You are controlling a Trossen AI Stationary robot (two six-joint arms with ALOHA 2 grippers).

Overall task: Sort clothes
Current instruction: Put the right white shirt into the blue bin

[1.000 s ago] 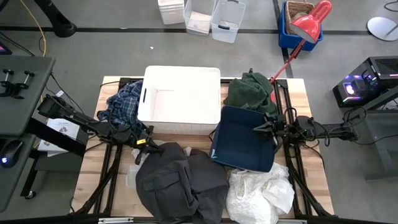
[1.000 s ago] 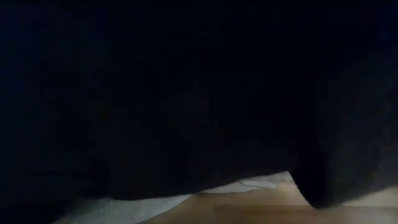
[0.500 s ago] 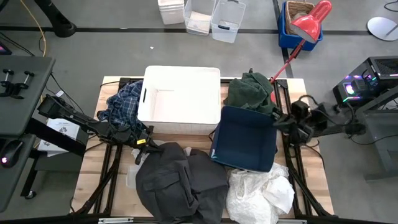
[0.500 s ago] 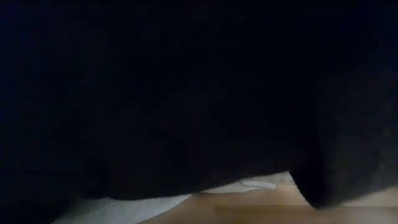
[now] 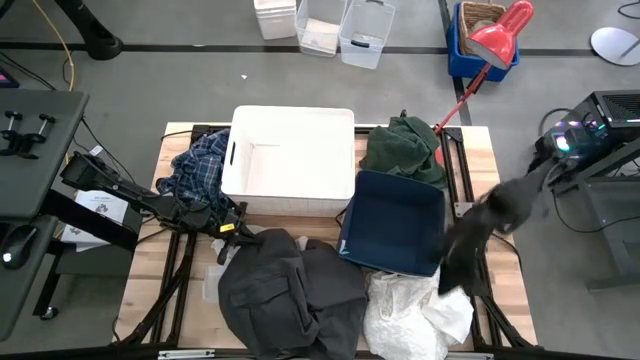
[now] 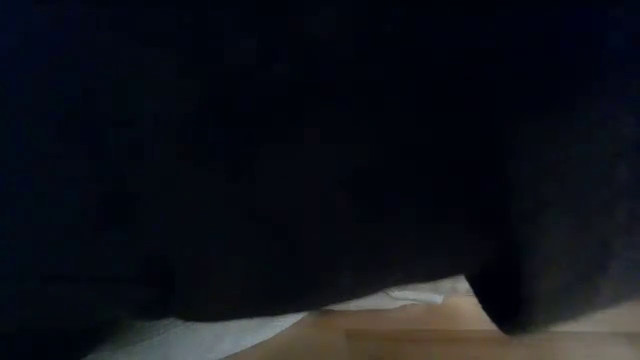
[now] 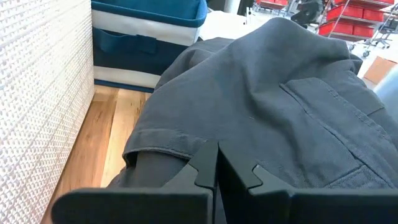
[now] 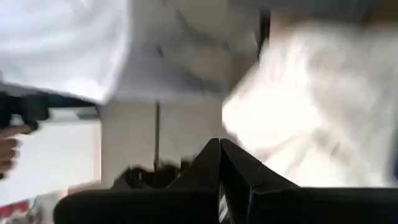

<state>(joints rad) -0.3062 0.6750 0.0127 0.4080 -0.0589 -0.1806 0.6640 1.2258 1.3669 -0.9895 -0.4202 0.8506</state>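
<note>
Honestly, main risk is the right gripper (image 5: pixel 447 283): its arm is a motion smear at the right edge of the high view, dropping toward the thin white garment (image 5: pixel 415 310) at lower right; at that pace it could overshoot, pinch thin fabric plus table (image 5: pixel 150 265), or clip the navy bin (image 5: pixel 392 222) just above it; its fingers (image 8: pixel 239 171) show pressed together in the wrist view, nothing between them. Left gripper (image 5: pixel 232 222) sits at left-centre, tips pressed together and empty, touching the fold of the dark grey garment (image 5: pixel 290 290); a grab there could drag the whole heap. Plaid shirt (image 5: pixel 197 172) lies left of the white lattice basket (image 5: pixel 290 160); dark green garment (image 5: pixel 402 148) upper right; the grey heap blocks the low view.
</note>
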